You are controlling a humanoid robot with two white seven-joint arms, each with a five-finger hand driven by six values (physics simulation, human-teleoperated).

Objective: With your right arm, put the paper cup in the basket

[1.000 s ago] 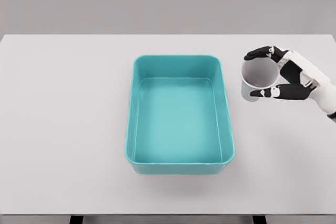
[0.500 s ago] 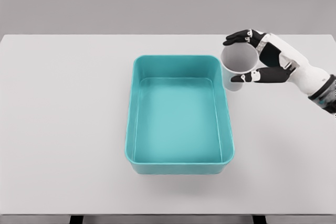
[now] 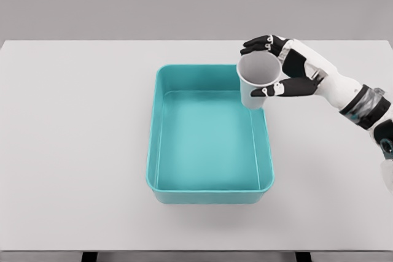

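The cup [image 3: 257, 80] is white, upright and slightly tilted, its open mouth facing up toward the camera. It hangs over the far right corner of the basket [image 3: 210, 196], overlapping the right wall near the back rim. The right hand [image 3: 284, 67] holds it from the right side: dark fingers [image 3: 259, 43] curl around the far edge of the rim, and the thumb [image 3: 277, 89] presses the near side of the cup wall, so the cup sits to the left of the palm. The white forearm runs off toward the right edge. The teal basket, rectangular with rounded corners, stands on the white table [image 3: 73, 139].
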